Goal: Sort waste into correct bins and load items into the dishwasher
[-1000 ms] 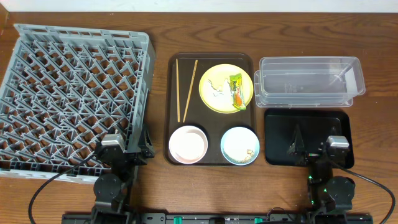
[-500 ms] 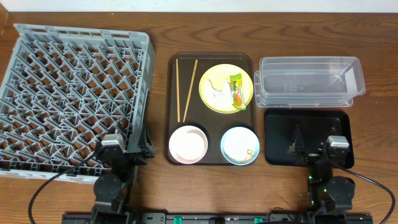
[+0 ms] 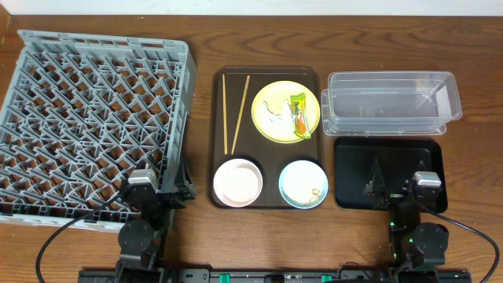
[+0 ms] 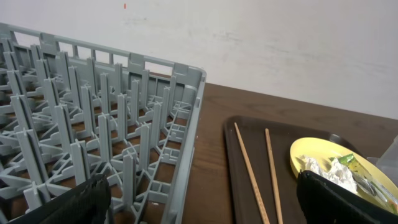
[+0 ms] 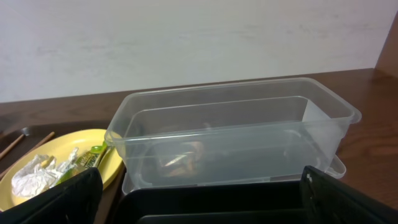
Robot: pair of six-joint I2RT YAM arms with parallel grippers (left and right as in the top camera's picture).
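Observation:
The grey dish rack (image 3: pixel 94 118) fills the left of the table. A dark brown serving tray (image 3: pixel 218 134) holds two chopsticks (image 3: pixel 234 110), a yellow plate (image 3: pixel 271 98) with a white tissue (image 3: pixel 273 116) and a snack wrapper (image 3: pixel 299 115), a white bowl (image 3: pixel 237 181) and a light blue bowl (image 3: pixel 302 184) with crumbs (image 3: pixel 314 192). The clear tub (image 3: pixel 391 102) and black tray (image 3: pixel 389 157) lie right. My left gripper (image 3: pixel 174 185) is open at the rack's near right corner. My right gripper (image 3: pixel 376 185) is open over the black tray's near edge.
The rack's wall (image 4: pixel 186 149) stands close on the left in the left wrist view, with the chopsticks (image 4: pixel 249 168) beside it. The right wrist view shows the clear tub (image 5: pixel 230 143) right behind the black tray (image 5: pixel 249 199). A white wall lies beyond the table.

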